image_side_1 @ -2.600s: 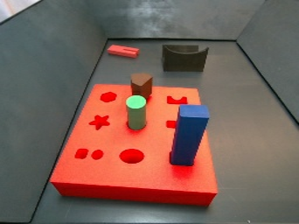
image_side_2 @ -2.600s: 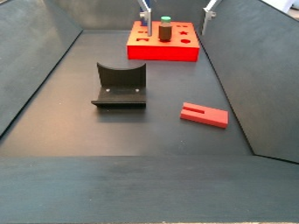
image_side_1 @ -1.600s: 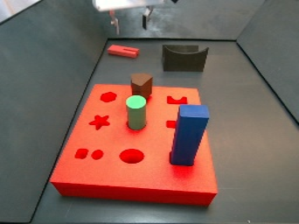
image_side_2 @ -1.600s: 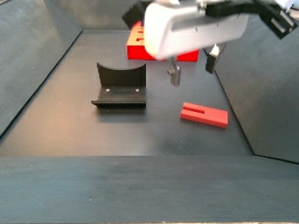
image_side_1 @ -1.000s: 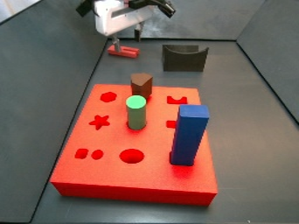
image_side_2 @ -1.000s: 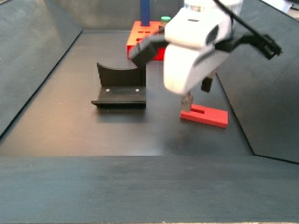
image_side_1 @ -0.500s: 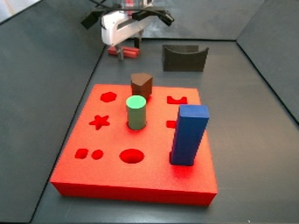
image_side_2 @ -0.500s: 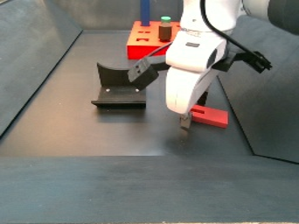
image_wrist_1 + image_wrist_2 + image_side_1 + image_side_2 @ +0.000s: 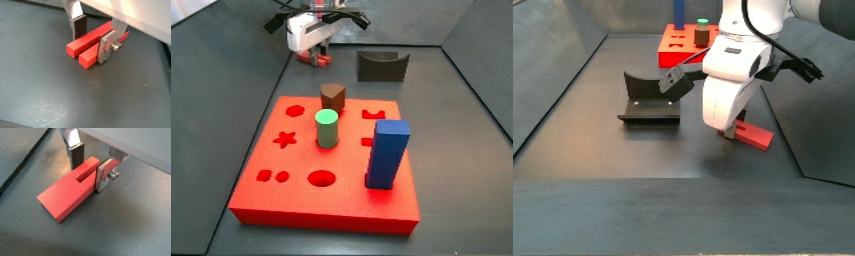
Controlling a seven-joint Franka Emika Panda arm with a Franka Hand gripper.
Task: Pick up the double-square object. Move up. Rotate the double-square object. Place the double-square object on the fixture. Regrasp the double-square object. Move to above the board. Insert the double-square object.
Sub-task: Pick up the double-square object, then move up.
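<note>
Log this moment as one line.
phase: pick | gripper: closing, jaws astride double-square object on floor | fixture: bare | board: awaiting

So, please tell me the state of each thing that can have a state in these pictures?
gripper: down at the floor, fingers astride the double-square object, clamping it
double-square object: flat on the floor
fixture: empty
board: holds three pegs, other holes empty

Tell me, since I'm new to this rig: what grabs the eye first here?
The gripper is down at the floor, its silver fingers straddling the red double-square object lying flat. In a side view the big red board dominates the foreground, holding a tall blue block, with the dark fixture behind.
</note>
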